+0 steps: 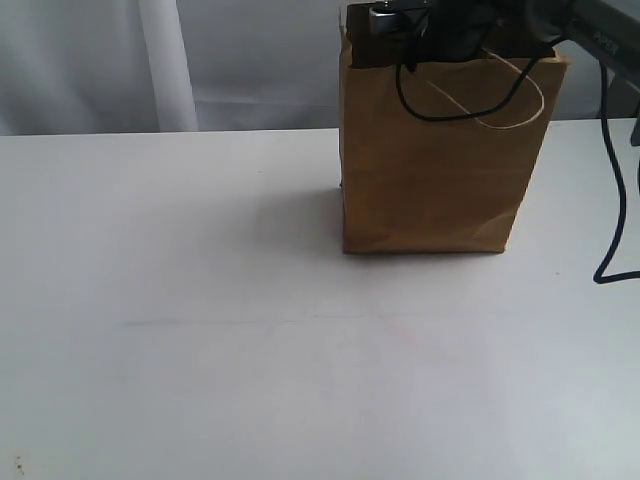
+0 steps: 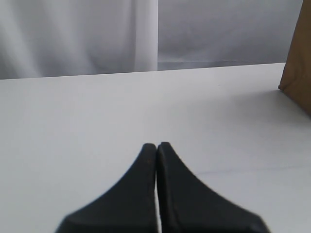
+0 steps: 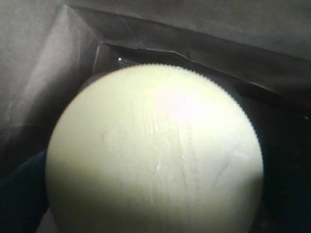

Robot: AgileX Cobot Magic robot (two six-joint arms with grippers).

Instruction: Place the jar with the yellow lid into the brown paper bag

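The brown paper bag (image 1: 435, 160) stands upright at the back right of the table, and its edge (image 2: 297, 68) also shows in the left wrist view. My right arm (image 1: 400, 20) reaches down through the bag's open top, so the bag walls hide its gripper. In the right wrist view the yellow-lidded jar's round lid (image 3: 155, 150) fills the picture close to the camera, with the dark bag walls (image 3: 48, 63) around it. The fingers are hidden behind the lid, and the jar is not yet held. My left gripper (image 2: 156, 145) is shut and empty, low over the bare table.
The white table (image 1: 200, 330) spreads wide to the left of and in front of the bag. A pale curtain (image 1: 160, 60) hangs behind it. Black cables (image 1: 612, 200) dangle from the right arm beside the bag.
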